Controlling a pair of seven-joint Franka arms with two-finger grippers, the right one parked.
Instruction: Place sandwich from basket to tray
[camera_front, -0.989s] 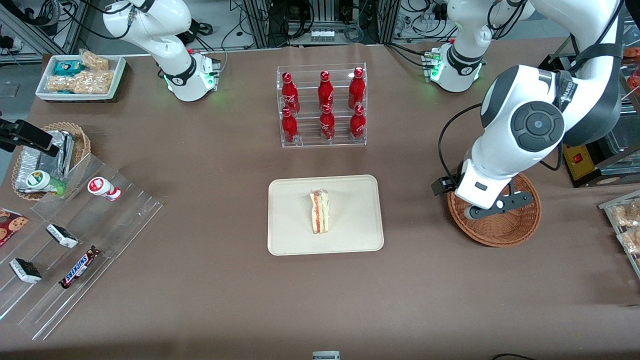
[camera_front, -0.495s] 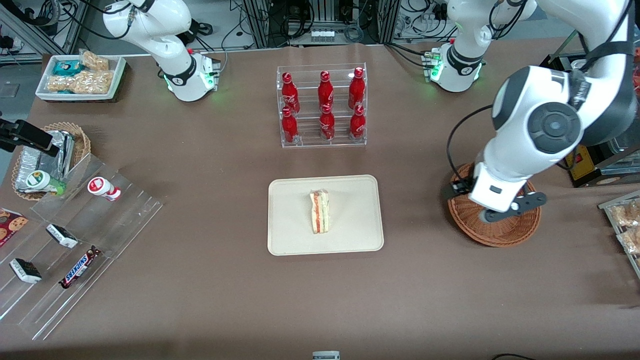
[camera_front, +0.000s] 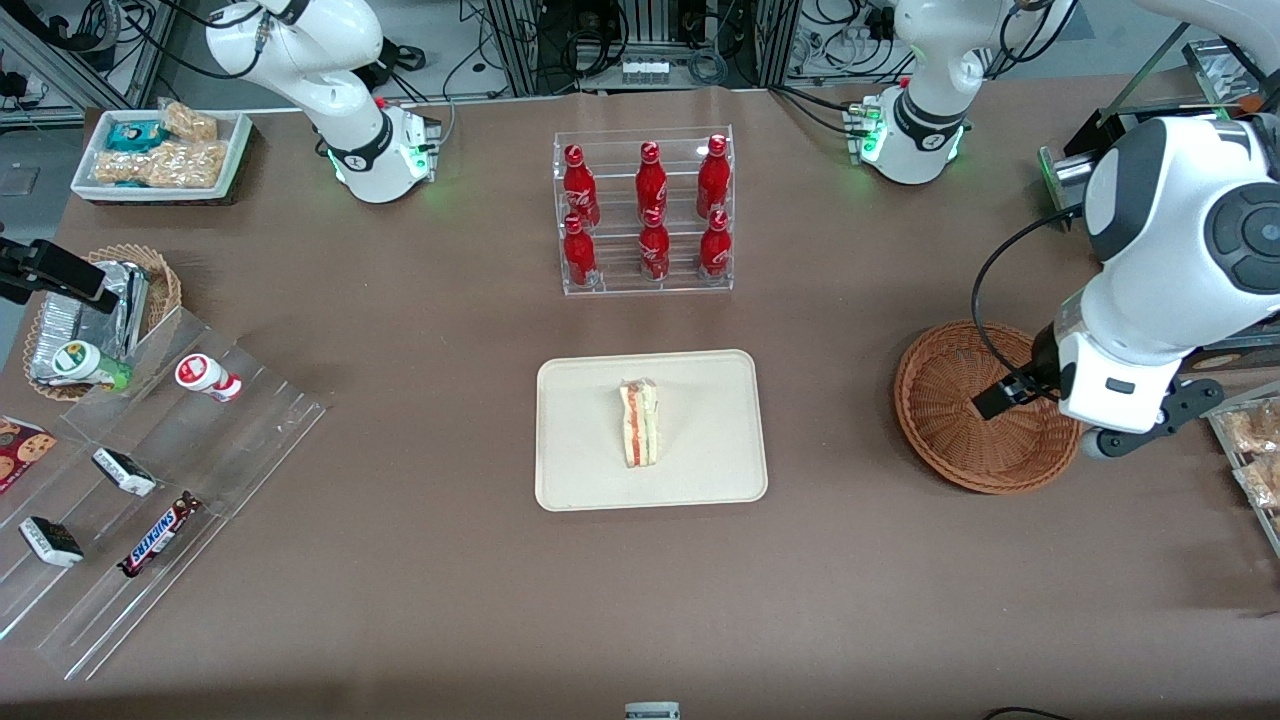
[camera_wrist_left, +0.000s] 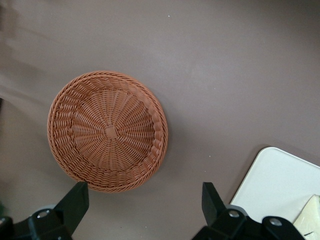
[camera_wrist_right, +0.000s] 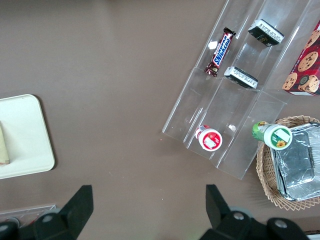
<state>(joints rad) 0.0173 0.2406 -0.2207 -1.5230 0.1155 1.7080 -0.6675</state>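
Your pincer (camera_wrist_left: 142, 207), fingers apart and holding nothing, has pulled up and away from the empty basket (camera_front: 985, 408) toward the working arm's end of the desk (camera_front: 400, 600), while the sandwich (camera_front: 639, 422) lies on the tray (camera_front: 720, 470), so I'd judge the task done.

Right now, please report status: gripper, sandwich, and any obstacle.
Left gripper open, empty, above table beside reddish-brown wicker basket. Triangular sandwich lies on cream rectangular tray. Basket empty. No obstacle.
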